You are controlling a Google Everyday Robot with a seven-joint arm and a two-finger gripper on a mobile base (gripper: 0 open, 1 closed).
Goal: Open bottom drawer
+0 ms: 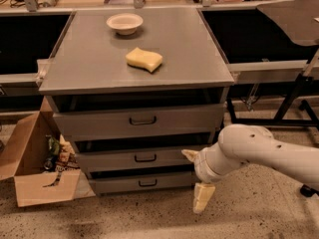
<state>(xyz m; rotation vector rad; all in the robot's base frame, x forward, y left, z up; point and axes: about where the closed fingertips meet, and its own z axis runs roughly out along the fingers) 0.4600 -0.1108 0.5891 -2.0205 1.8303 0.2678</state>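
Note:
The bottom drawer (114,184) is the lowest and narrowest grey front of the cabinet. It is shut, with a small dark loop handle (147,183) at its centre. My gripper (192,181) hangs at the end of the white arm (259,151), in front of the right end of the middle and bottom drawer fronts. It is to the right of the handle and apart from it. Its two cream fingers are spread open and hold nothing; one points up-left at the middle drawer (99,161), the other points down toward the floor.
The top drawer (89,123) is the tallest front. A white bowl (124,22) and a yellow sponge (144,59) lie on the cabinet top (89,59). An open cardboard box (35,168) of items stands on the floor at the left. Black table legs (294,98) stand at the right.

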